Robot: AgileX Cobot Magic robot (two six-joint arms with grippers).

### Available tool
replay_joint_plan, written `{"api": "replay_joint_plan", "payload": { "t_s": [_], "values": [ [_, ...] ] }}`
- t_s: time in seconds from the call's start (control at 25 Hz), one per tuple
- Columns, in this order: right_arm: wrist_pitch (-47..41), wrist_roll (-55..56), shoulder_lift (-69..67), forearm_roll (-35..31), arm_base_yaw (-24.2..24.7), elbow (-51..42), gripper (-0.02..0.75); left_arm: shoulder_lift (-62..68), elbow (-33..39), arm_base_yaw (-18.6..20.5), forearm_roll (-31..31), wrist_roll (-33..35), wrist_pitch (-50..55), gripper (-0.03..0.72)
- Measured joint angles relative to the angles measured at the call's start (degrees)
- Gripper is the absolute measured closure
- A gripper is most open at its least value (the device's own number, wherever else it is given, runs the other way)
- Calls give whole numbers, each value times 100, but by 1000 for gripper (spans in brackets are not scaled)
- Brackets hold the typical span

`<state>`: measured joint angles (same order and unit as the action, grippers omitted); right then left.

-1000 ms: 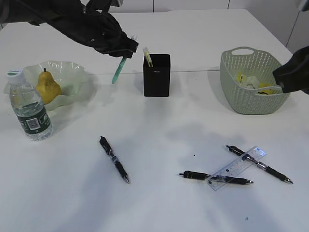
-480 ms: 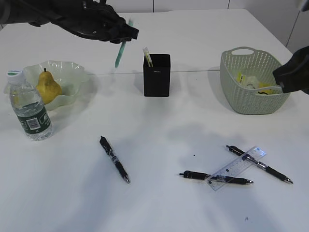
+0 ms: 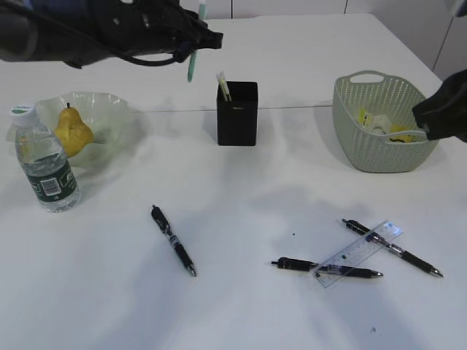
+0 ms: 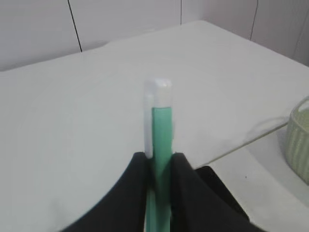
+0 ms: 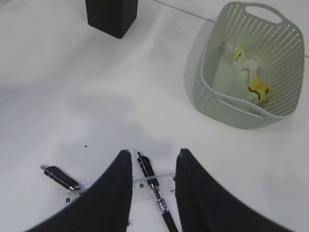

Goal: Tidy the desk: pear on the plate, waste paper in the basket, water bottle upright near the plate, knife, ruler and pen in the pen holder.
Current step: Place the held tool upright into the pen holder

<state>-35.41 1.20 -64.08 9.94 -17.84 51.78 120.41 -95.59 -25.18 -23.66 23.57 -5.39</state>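
Pear (image 3: 74, 133) sits on plate (image 3: 109, 106); left gripper (image 3: 191, 40) clamps green knife (image 3: 193, 62), right gripper (image 5: 152, 166) gapes empty.

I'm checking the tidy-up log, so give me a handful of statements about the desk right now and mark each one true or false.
1. The yellow pear with a brown stem lies in the wavy pale-green translucent plate. True.
2. The clear plastic water bottle with the dark green label lies on its side. False: it stands upright beside the plate.
3. The left end effector is shut on a slim green and white knife. True.
4. The transparent plastic ruler is in the black square pen holder. False: it lies on the white desk across two black pens.
5. The grey-green perforated basket is empty. False: crumpled yellow and white waste paper lies inside.
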Motion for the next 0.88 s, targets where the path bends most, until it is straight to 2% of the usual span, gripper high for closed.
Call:
{"api": "replay_joint_plan", "payload": {
  "t_s": [0.24,0.4,0.56,0.88],
  "values": [
    [0,0,0,90,0,0,476,0,817,-467,-48,0,-1905,619],
    [0,0,0,223,0,0,476,0,1136,-551,-57,-326,-2875,619],
    [0,0,0,343,0,0,476,109,1173,-540,30,-602,-3450,619],
    [0,0,0,386,0,0,476,527,1173,-540,804,-1332,-3910,620]
  ]
}}
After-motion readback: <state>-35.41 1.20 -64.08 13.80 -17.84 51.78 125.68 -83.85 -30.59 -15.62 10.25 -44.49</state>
